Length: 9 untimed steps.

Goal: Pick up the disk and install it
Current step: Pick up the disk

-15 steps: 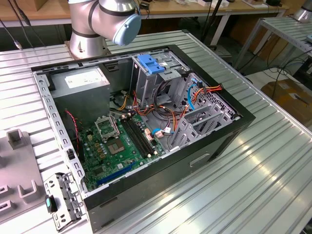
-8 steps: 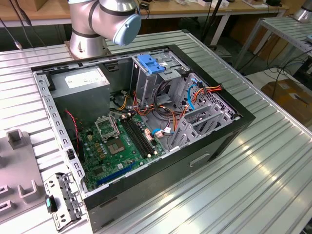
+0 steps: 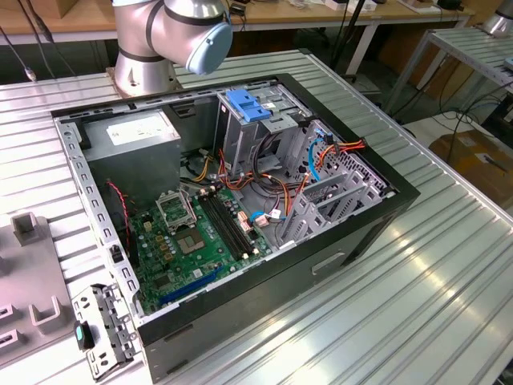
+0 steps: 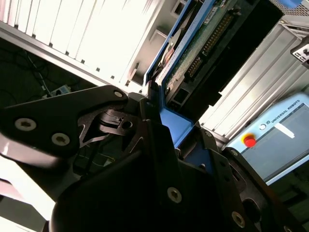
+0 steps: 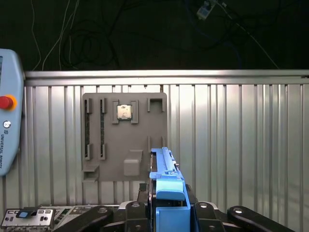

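A robotics lab: robot arm base (image 3: 144,68) on a ribbed aluminium table (image 3: 433,273), opened computer case (image 3: 321,265), cabled workbenches (image 3: 337,18) behind

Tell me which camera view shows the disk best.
The second wrist view: the disk shows its green circuit-board face and blue side rail. The first wrist view shows the disk edge-on, held in the gripper.
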Tool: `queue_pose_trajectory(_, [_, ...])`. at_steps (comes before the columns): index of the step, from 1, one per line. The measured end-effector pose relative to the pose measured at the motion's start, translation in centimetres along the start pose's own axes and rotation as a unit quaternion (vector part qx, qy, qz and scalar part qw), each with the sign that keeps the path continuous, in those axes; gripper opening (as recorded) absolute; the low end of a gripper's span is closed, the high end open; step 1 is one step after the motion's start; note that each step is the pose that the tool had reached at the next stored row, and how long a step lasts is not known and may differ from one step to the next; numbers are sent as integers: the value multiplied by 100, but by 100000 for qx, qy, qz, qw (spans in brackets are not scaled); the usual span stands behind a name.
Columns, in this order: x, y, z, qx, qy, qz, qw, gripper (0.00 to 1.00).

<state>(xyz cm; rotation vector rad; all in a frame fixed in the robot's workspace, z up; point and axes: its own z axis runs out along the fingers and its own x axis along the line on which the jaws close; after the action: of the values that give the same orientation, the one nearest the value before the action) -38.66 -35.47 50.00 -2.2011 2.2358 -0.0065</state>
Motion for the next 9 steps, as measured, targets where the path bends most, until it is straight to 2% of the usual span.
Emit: queue_pose_trajectory(9, [-2, -125, 0, -14, 2, 1, 100000, 37])
